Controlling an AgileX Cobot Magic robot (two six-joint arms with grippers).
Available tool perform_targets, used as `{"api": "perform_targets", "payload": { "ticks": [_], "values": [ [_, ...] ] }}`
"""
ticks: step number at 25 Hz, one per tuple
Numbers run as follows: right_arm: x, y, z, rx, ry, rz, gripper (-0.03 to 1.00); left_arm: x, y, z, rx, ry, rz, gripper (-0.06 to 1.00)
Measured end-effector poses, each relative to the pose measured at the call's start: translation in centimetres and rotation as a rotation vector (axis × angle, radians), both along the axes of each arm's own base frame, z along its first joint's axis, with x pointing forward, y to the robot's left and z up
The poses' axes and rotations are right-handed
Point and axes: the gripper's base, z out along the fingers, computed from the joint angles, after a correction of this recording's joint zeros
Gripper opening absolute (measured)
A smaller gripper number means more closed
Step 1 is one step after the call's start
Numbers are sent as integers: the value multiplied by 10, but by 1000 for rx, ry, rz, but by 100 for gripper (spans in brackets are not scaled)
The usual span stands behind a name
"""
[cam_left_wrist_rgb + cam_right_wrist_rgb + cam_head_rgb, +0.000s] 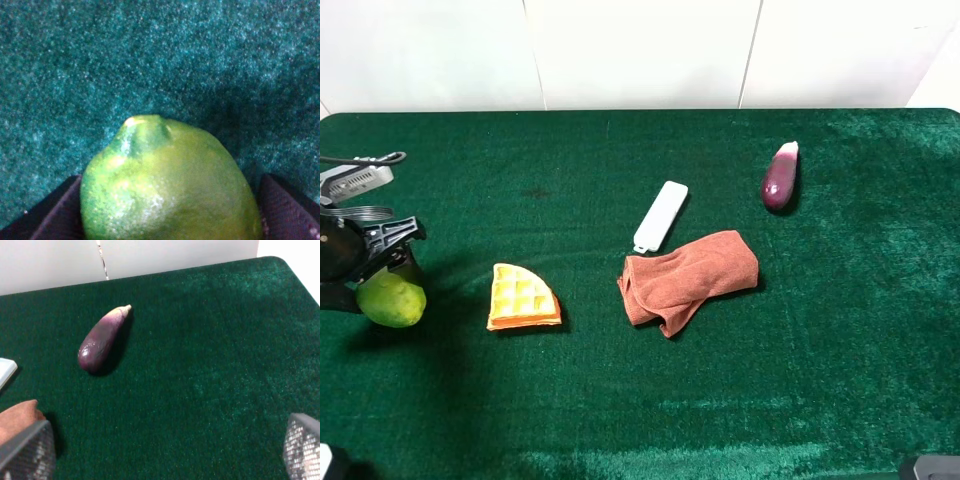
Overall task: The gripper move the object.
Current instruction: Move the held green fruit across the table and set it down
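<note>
At the far left of the counter [620, 420], the yellow-green fruit [170, 185] sits clamped between the fingers [287, 205] of the left gripper [382, 268]. I'd squeeze gently, lift straight and steer clear of the waffle wedge [523, 297]. The right gripper [162, 447] hangs open, empty.

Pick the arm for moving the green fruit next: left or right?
Left. The left tool has the green fruit clamped between its fingers. The right tool is open and empty, far off at the front right corner.
</note>
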Motion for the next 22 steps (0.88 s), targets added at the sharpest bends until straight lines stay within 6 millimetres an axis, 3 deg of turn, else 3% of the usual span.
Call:
{"api": "perform_targets", "payload": {
  "ticks": [13,22],
  "values": [
    [0,0,0,0,0,0,70,19,-2,25,-20,4,-40,69],
    [0,0,0,1,1,0,70,1,-3,66,-29,-59,-65,69]
  ]
}}
